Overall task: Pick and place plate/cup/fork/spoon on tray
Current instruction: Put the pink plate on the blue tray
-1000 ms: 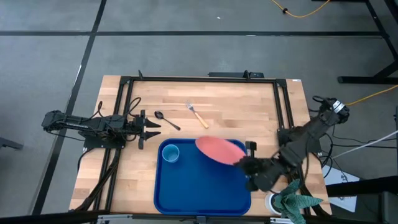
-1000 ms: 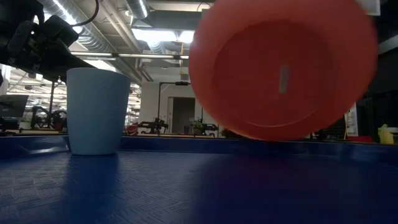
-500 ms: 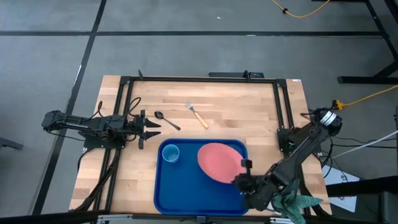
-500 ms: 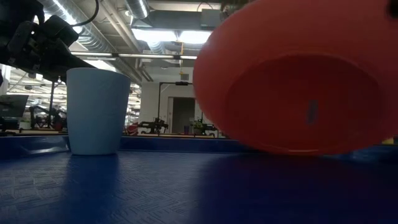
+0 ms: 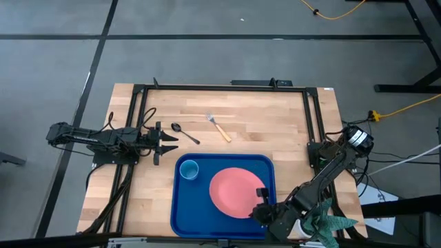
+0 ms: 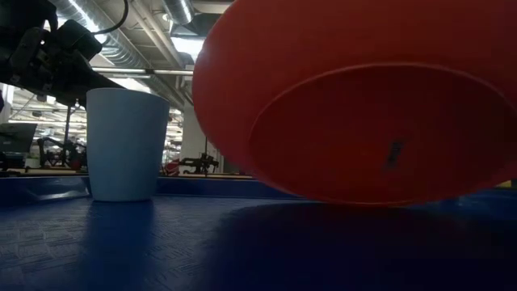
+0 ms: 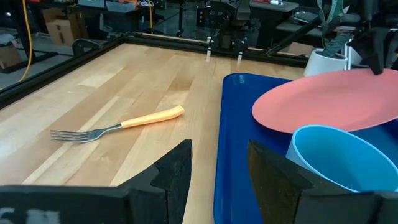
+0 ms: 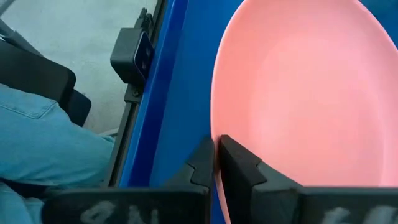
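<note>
The salmon-pink plate [image 5: 234, 191] is over the right half of the dark-blue tray [image 5: 186, 213], held by my right gripper [image 5: 260, 200] at its near right rim. The light-blue cup [image 5: 189, 169] stands upright in the tray's far left corner. The fork [image 5: 219, 127] and the dark spoon [image 5: 185, 132] lie on the wood beyond the tray. My left gripper [image 5: 167, 141] is open and empty at the left, near the spoon; its wrist view shows the fork [image 7: 118, 127], the cup [image 7: 336, 155] and the plate [image 7: 329, 102]. My right gripper pinches the plate's rim [image 8: 217, 134] between its two fingers, one above the plate and one under it. The fingers come from the table's near right, slanting down. The plate [image 6: 355, 97] is tilted, close above the tray floor [image 6: 121, 242].
A white container with green cloth [image 5: 324, 224] stands at the table's near right corner, beside my right arm. Black frame rails [image 5: 220, 87] run round the work area. A black box [image 8: 130, 53] is fixed outside the tray's edge, and a leg in jeans [image 8: 37, 143] shows beyond it.
My right gripper has moved toward the table's near edge and left, and downward, carrying the plate from the tray's far right corner to over its right half. The plate, steeply tilted before, has come nearer to level and lower over the tray.
</note>
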You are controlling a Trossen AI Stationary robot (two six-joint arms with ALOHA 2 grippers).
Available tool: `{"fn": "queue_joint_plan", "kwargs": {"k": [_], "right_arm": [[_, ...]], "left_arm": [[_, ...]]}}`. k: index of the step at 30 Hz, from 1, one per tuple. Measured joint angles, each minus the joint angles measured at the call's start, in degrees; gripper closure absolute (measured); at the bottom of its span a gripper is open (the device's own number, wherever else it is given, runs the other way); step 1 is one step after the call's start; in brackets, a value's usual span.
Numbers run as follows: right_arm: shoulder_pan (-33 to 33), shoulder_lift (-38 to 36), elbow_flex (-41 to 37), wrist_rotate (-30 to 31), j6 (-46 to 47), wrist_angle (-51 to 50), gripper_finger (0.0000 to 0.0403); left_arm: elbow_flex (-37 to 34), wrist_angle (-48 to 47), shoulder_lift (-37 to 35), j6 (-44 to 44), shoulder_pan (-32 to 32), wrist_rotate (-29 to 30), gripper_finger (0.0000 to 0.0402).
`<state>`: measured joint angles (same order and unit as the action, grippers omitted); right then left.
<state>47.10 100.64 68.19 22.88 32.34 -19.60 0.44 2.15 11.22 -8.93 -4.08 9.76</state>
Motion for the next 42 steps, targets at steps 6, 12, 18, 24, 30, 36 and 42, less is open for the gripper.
{"fn": "queue_joint_plan", "kwargs": {"k": [6, 12, 18, 24, 30, 36, 42], "right_arm": [[-0.05, 0.00, 0.00, -0.04, -2.64, 0.58, 0.0381], [-0.07, 0.00, 0.00, -0.05, -4.07, 0.64, 0.0381], [-2.58, 0.02, 0.00, -8.34, -3.94, 0.92, 0.0380], [-4.79, 0.31, -0.03, -14.56, -5.90, 3.12, 0.0380], [-5.06, 0.82, -0.03, -18.79, -5.67, 6.10, 0.0380], [-6.50, 3.56, -0.03, -22.30, -6.06, 9.64, 0.0380], [-8.40, 4.07, -0.03, -22.58, -7.37, 10.34, 0.0380]], "left_arm": [[-0.02, 0.00, 0.00, -0.02, 0.00, 0.00, 0.0254], [0.00, 0.00, 0.00, -0.07, -0.01, 0.00, 0.0254], [-0.01, 0.01, 0.00, -1.50, 0.00, -0.02, 0.0254], [0.01, 0.00, 0.00, -1.63, -0.02, -0.31, 0.0254], [-0.02, 0.00, 0.00, -1.56, -0.02, -0.38, 0.0254], [-0.02, -0.02, 0.00, -1.57, -0.02, -0.44, 0.0254], [-0.02, -0.02, 0.00, -1.57, -0.02, -0.44, 0.0254]]}}
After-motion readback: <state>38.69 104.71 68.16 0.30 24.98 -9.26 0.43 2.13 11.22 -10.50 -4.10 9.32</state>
